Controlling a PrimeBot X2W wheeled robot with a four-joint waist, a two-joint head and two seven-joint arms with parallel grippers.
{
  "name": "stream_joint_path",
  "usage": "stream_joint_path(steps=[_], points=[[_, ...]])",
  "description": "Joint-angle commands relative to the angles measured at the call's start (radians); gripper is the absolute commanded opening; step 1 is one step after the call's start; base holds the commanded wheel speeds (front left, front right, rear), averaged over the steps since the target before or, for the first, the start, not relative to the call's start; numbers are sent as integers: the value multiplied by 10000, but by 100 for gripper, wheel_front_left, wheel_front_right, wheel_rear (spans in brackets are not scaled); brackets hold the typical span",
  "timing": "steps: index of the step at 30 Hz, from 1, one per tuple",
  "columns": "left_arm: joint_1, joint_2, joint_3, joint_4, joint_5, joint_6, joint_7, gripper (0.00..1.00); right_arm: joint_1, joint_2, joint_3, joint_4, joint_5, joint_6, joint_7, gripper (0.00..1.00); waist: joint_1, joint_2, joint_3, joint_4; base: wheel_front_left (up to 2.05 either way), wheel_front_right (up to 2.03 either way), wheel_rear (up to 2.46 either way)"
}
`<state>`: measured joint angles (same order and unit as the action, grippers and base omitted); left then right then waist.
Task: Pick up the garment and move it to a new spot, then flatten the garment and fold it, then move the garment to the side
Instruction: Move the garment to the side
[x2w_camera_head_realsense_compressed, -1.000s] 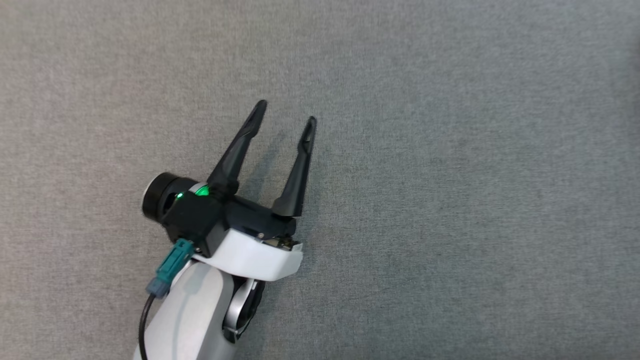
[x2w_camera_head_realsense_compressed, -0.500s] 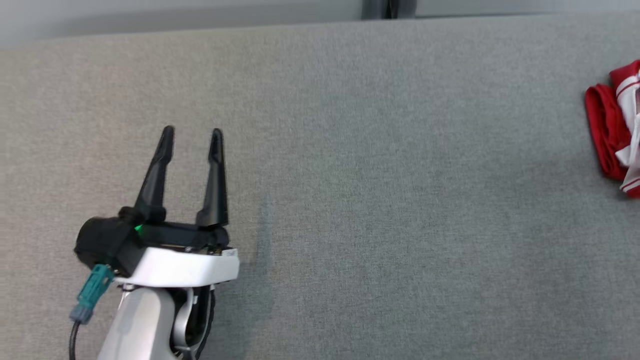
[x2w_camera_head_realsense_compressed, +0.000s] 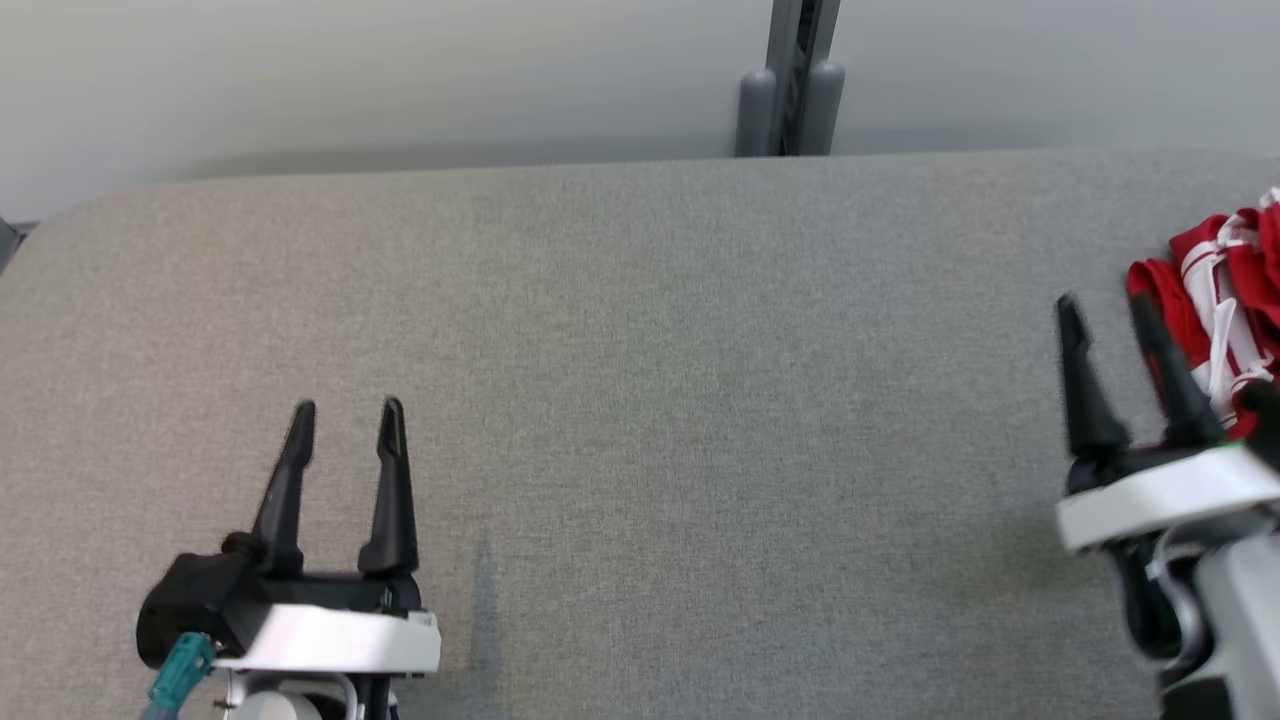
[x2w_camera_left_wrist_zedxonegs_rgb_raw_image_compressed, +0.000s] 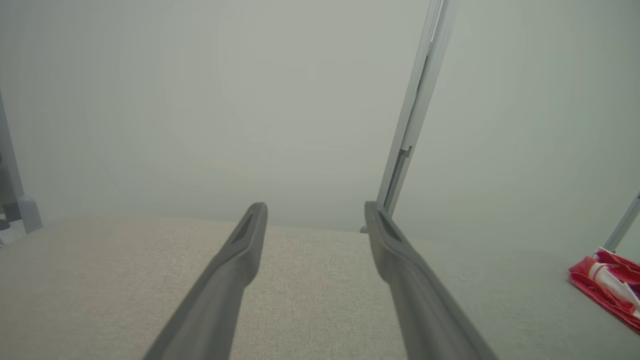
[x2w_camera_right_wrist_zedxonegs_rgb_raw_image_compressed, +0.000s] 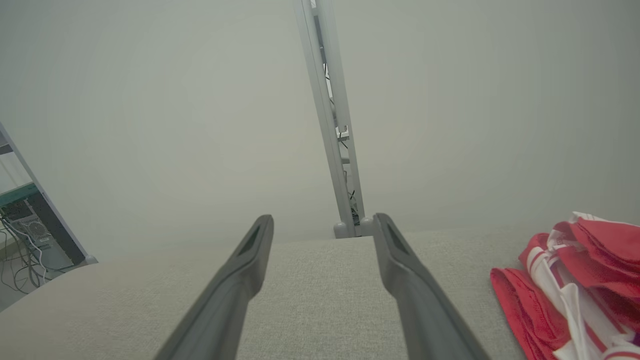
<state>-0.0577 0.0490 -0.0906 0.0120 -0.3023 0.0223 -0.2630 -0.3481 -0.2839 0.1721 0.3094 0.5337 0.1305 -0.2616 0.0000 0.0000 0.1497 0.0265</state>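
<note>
I see my left gripper (x2w_camera_head_realsense_compressed: 348, 403) at lower left, fingers spread wide, holding nothing. My right gripper (x2w_camera_head_realsense_compressed: 1103, 300), equally wide and empty, sits just beside the crumpled red-and-white garment (x2w_camera_head_realsense_compressed: 1228, 295) at the grey table's (x2w_camera_head_realsense_compressed: 640, 330) right edge.

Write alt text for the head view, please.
A crumpled red-and-white garment lies on a grey fabric-covered table at the view's right edge. The right gripper, open and empty, is close beside it; the left gripper, also open, is at lower left.

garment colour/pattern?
The garment is red with white stripes; clearest in the right wrist view.
</note>
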Motion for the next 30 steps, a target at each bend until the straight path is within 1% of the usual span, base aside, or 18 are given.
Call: stream_joint_path(steps=[1,5,9,12,20,26,30], points=[[108,40,-15,49,46,-40,8,100,193,126,-36,-2,-77,4,-42,100,0,0,-208,8,0,0,0],[500,40,-87,331,-12,-15,9,100,965,835,-32,-244,-400,2,-44,100,0,0,-497,-37,0,0,0],[692,43,-146,514,-39,-13,9,100,1409,1204,-147,-440,-836,2,-43,100,0,0,-570,-75,0,0,0],[703,41,-225,582,-49,11,9,100,1583,1348,-249,-493,-1150,2,-44,100,0,0,-611,-59,0,0,0],[835,41,-342,736,-78,11,9,100,1879,1556,-474,-666,-1374,2,-46,100,0,0,-762,92,0,0,0],[828,41,-372,737,-87,41,9,100,1902,1596,-511,-806,-1499,2,-46,100,0,0,-784,158,0,0,0],[779,41,-394,747,-130,50,9,100,1880,1498,-483,-728,-1518,2,-46,100,0,0,-763,201,0,0,0]])
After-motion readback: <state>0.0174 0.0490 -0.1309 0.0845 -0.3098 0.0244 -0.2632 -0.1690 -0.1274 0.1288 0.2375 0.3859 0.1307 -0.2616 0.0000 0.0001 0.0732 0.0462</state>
